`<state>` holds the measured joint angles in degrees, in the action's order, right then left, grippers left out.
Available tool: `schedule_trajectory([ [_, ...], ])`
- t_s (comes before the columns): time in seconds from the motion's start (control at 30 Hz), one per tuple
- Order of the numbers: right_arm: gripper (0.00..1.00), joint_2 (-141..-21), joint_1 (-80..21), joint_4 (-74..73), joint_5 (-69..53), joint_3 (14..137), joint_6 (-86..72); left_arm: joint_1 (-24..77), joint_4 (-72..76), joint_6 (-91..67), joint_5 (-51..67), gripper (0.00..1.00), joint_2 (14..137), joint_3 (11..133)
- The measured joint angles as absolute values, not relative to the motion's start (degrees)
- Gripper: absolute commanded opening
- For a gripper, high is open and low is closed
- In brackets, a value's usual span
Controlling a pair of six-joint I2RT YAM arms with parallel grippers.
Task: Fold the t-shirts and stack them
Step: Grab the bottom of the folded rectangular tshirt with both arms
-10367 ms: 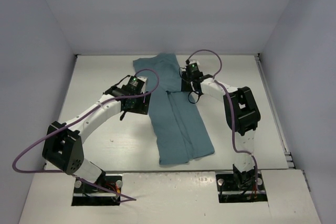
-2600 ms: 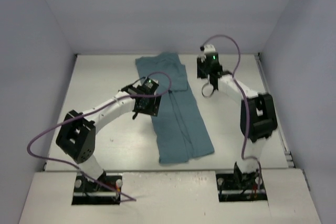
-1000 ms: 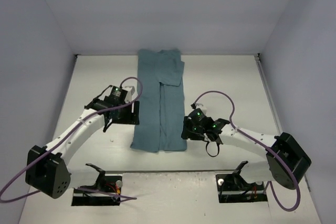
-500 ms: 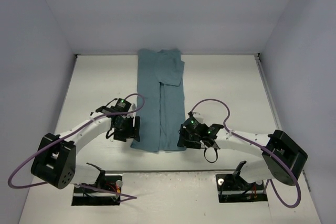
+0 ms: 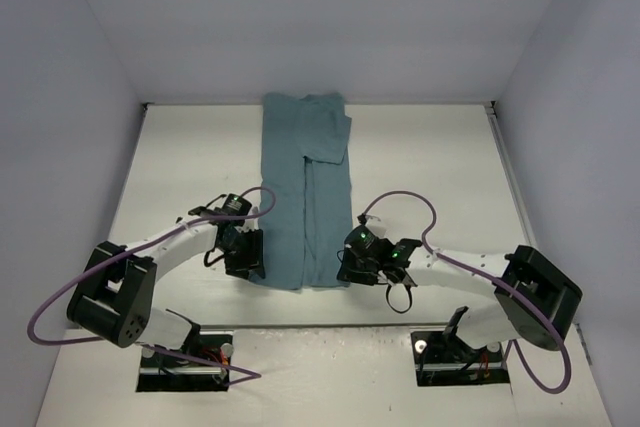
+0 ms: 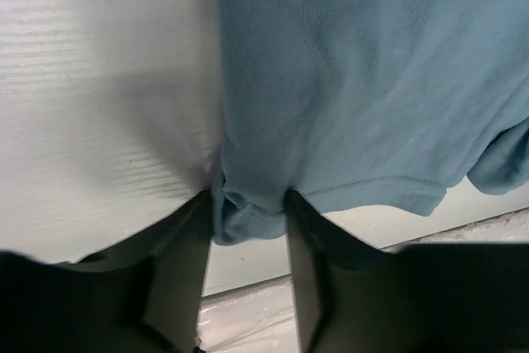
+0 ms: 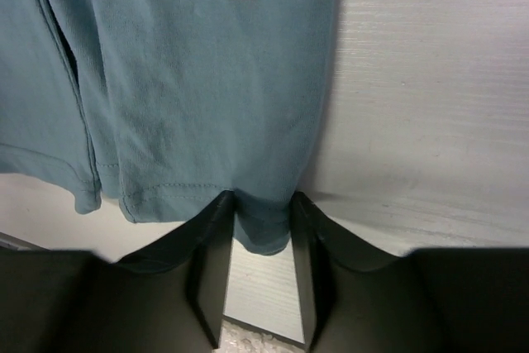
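The teal t-shirt (image 5: 305, 177) lies folded lengthwise into a long strip, running from the back wall towards the front of the white table. My left gripper (image 5: 252, 255) is at its near left hem corner. In the left wrist view the corner of the shirt (image 6: 347, 80) is bunched between the fingers of that gripper (image 6: 252, 204), which is closing on it. My right gripper (image 5: 347, 265) is at the near right hem corner. In the right wrist view the shirt (image 7: 190, 64) has its corner between the closing fingers of that gripper (image 7: 263, 204). Both corners rest low on the table.
Pale walls close in the white table (image 5: 450, 167) at the left, back and right. The table's front edge (image 5: 320, 325) runs just in front of both grippers. Purple cables (image 5: 400, 197) loop over each arm.
The shirt has been pulled from a slant into a straight strip. Both arms came from the far end to the near hem; in the last half second the left gripper reached the corner.
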<state>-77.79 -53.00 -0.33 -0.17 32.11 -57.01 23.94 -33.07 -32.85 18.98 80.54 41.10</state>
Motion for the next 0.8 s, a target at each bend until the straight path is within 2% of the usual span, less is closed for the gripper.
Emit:
schedule_trajectory([
  [0.07,0.06,-78.3,-53.3,0.0,-0.2,32.2,-57.2,23.9,-32.4,-33.4,19.9,0.07,80.3,40.4],
  [0.13,0.0,-78.7,-53.6,-0.2,-0.1,32.3,-57.1,23.9,-32.0,-33.8,20.8,0.0,80.0,39.7],
  [0.33,0.0,-78.1,-54.1,-4.0,0.7,33.2,-56.7,23.9,-34.7,-35.1,22.8,0.0,72.5,39.8],
  [0.53,0.0,-72.0,-54.9,-11.6,1.5,33.5,-57.0,24.4,-36.8,-39.4,26.0,0.0,61.6,40.5],
  [0.8,0.0,-67.0,-58.9,-20.5,1.5,35.7,-59.0,25.0,-40.8,-44.3,27.2,0.0,55.2,35.8],
])
